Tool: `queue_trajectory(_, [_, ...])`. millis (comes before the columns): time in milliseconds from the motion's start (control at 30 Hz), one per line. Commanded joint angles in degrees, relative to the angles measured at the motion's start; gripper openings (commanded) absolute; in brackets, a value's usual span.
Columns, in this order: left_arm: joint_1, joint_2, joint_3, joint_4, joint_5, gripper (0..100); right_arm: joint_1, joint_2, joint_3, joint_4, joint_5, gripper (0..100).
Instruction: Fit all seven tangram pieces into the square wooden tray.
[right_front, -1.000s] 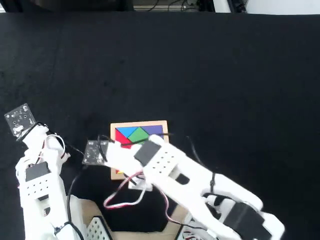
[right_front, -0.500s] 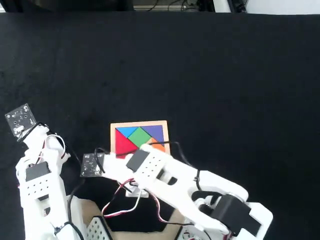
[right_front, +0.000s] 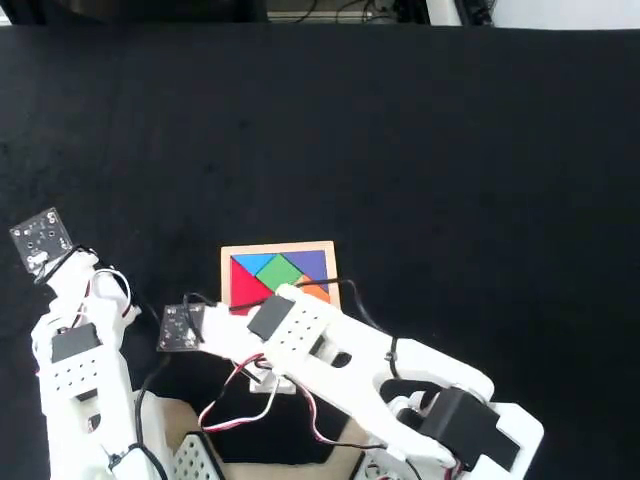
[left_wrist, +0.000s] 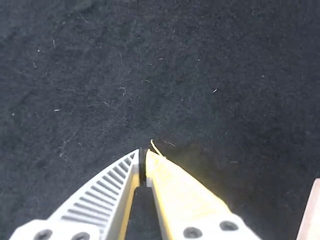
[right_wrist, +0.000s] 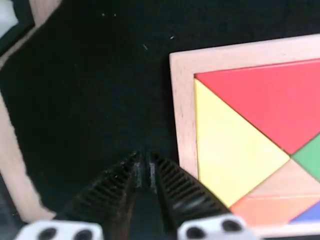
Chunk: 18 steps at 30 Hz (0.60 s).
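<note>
Keep the closed, empty right gripper (right_wrist: 145, 167) off the tray (right_wrist: 181, 110) just beside it. Risks jolting the pieces (right_wrist: 235, 145) loose. Note the left gripper (left_wrist: 144, 160): closed, empty too.

Black cloth-covered table (right_front: 450, 150), square wooden tray (right_front: 278, 247) lying flat toward its near side.

Pieces (right_front: 268, 272) lie in the tray (right_front: 278, 246) on the counter (right_front: 420, 150); the right arm (right_front: 335, 350) overhangs its near side, the left arm (right_front: 75, 355) well left.

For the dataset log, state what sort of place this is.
Probably a robotics lab bench: left arm and right arm at a black-clothed table, a tangram tray, cables at the far edge.
</note>
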Motion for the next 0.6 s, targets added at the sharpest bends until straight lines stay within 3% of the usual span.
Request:
queue_trajectory(0, [0.4,-0.62,-1.45,-0.97,0.26,3,-0.88,1.27,-4.09,0.79,0.79,1.1])
queue_trajectory(567, [0.66,-0.62,-1.45,-0.97,0.26,3,-0.88,8.4,-8.31,2.64,2.11,1.1])
